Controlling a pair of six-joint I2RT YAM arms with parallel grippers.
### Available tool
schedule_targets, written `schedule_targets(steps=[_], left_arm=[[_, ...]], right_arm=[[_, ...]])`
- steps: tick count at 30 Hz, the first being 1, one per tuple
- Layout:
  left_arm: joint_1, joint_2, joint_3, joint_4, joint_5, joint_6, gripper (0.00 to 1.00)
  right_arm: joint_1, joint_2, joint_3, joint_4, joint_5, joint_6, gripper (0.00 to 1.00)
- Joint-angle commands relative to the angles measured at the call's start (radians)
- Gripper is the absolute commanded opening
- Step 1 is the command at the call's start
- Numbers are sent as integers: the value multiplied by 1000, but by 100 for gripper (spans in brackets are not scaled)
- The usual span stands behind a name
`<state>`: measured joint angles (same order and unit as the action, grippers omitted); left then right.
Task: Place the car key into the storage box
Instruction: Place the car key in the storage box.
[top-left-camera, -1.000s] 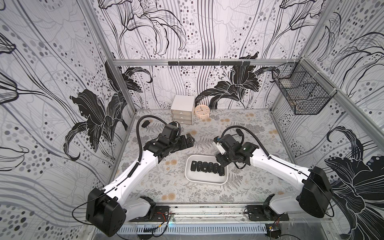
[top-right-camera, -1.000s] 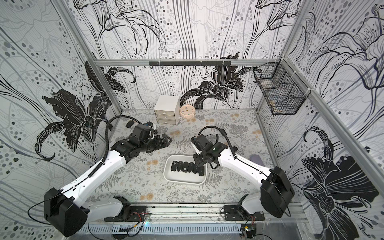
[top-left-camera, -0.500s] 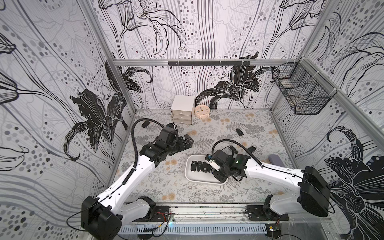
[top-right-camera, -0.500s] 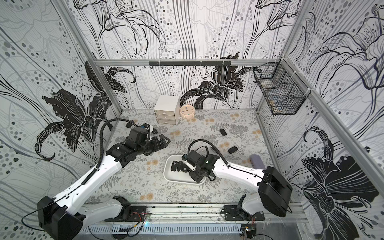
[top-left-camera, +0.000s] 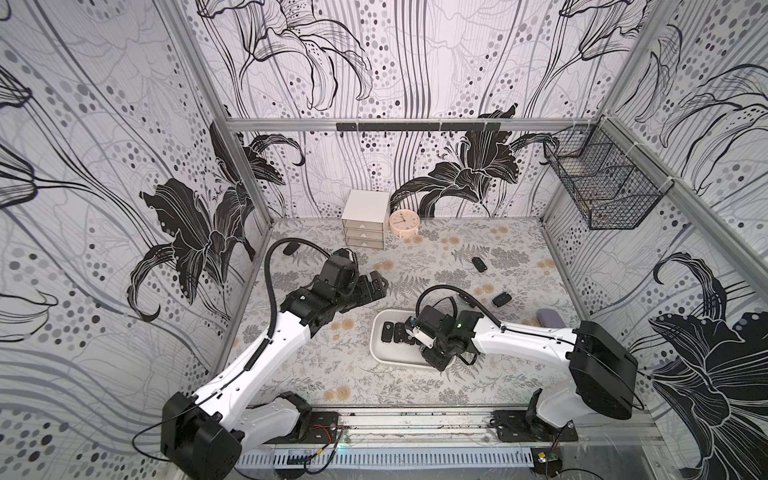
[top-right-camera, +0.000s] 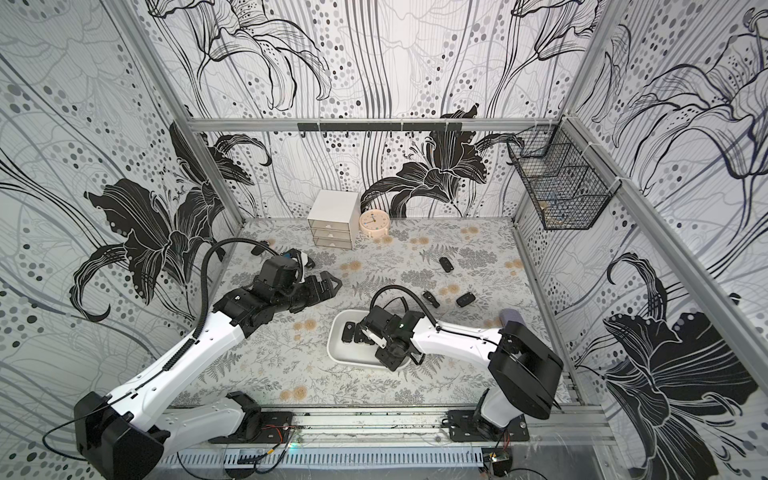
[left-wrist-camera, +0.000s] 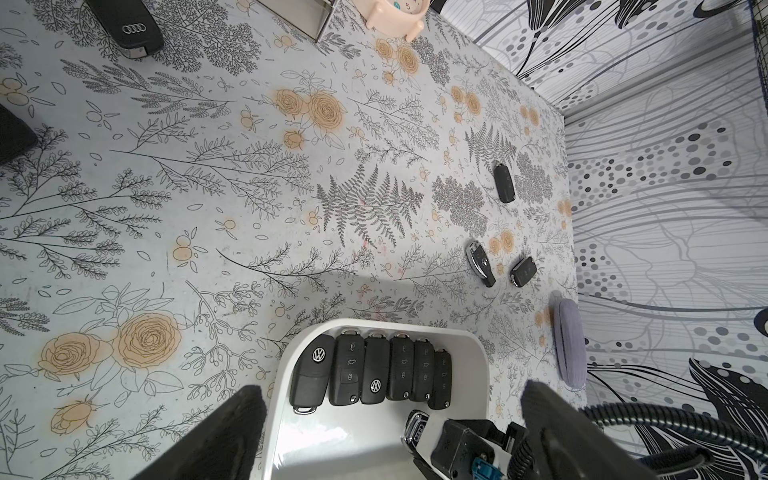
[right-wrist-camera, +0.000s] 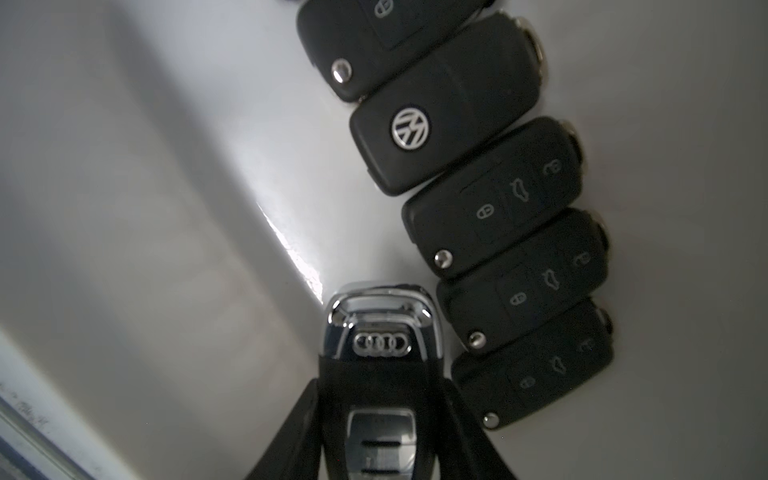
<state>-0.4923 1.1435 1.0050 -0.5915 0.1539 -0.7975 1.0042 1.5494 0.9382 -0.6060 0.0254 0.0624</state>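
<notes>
The right gripper, at lower centre of its wrist view, is clamped on the car key. Its black fingers press the key's two sides, and the chrome end with the four-ring badge projects beyond the tips. The key hangs inside the storage box, just beside the last of a row of black key fobs that runs toward the top of the frame. Whether the key touches the box floor cannot be told.

In a top view the box lies below centre on the floral table. The left gripper, jaws spread wide and holding nothing, sits up and left of the box, apart from it.

In the left wrist view three loose fobs lie on the table at centre right. A purple case lies below them, near the wall.
</notes>
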Motion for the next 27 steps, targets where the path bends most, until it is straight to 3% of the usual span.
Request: schedule_targets(steps=[1, 11, 27], left_arm=[[-3, -26, -15, 18, -24, -2, 99], [-3, -33, -21, 16, -40, 3, 99], [-3, 5, 15, -21, -93, 38, 99]], right_arm=[[5, 17, 32, -38, -18, 3, 33], [5, 32, 33, -58, -10, 15, 49], [5, -50, 78, -50, 69, 87, 62]])
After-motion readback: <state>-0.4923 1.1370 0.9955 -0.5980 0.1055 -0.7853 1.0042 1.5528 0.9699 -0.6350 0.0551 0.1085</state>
